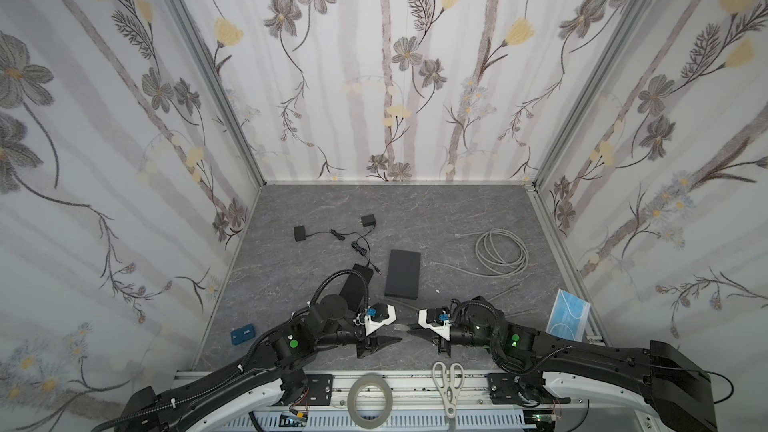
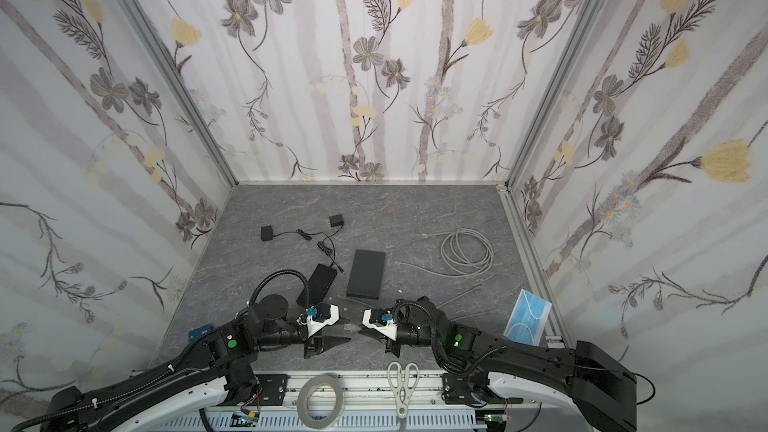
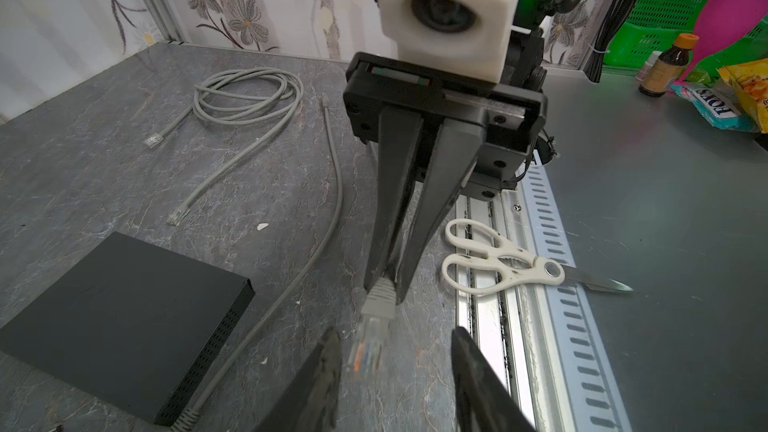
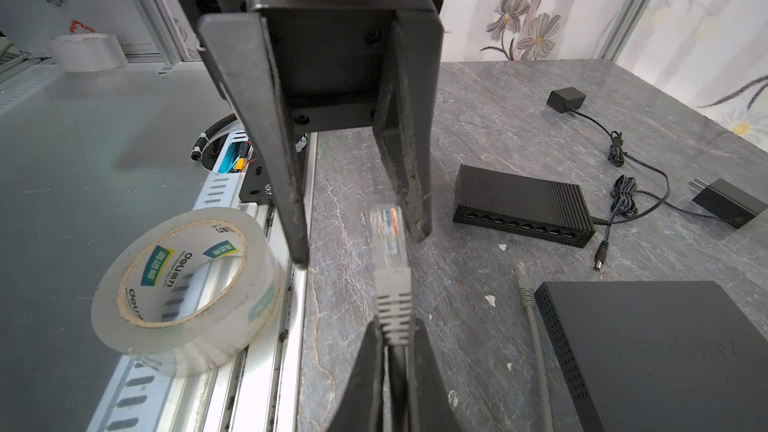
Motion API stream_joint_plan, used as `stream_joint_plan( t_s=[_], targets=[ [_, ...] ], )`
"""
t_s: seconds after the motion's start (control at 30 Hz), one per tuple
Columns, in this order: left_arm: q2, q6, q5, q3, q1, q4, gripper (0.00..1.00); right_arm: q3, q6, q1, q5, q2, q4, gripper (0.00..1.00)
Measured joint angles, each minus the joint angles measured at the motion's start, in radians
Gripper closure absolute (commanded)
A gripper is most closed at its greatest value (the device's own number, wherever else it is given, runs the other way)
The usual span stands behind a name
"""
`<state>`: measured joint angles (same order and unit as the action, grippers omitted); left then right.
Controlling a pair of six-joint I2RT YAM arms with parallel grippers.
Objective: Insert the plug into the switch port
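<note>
Black switch (image 4: 521, 201) sits on the grey tabletop (image 4: 478, 126) behind my left arm. I see my left gripper (image 3: 397, 351) with its jaws apart, straddling the clear plug (image 3: 368, 342). My right gripper (image 4: 395, 342) is clamped on the plug's grey boot, well apart from the switch.

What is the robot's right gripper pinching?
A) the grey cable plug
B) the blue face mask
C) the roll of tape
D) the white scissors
A: in the right wrist view the right gripper is shut on the grey cable plug, while the scissors, the tape roll and the face mask lie apart from it.
</note>
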<state>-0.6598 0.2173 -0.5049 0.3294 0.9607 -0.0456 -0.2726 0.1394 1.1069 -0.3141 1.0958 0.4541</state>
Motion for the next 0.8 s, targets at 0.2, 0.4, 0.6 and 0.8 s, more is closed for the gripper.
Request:
stream_joint_plan(
  t_s=[0.2, 0.4, 0.6, 0.8],
  targets=[
    [0.0, 0.002, 0.008, 0.0, 0.0, -0.002, 0.82, 0.0, 0.0, 0.002, -0.009, 0.005, 0.0, 0.93],
    [0.0, 0.005, 0.012, 0.0, 0.0, 0.0, 0.9, 0.0, 0.0, 0.002, -0.016, 0.006, 0.0, 0.87],
    [0.0, 0.01, 0.012, 0.002, 0.001, 0.003, 0.95, 0.003, -0.004, 0.001, 0.002, -0.005, 0.001, 0.72],
    [0.005, 0.011, 0.013, 0.002, 0.001, 0.014, 0.95, 0.003, -0.004, 0.001, 0.005, 0.004, 0.005, 0.72]
  ],
)
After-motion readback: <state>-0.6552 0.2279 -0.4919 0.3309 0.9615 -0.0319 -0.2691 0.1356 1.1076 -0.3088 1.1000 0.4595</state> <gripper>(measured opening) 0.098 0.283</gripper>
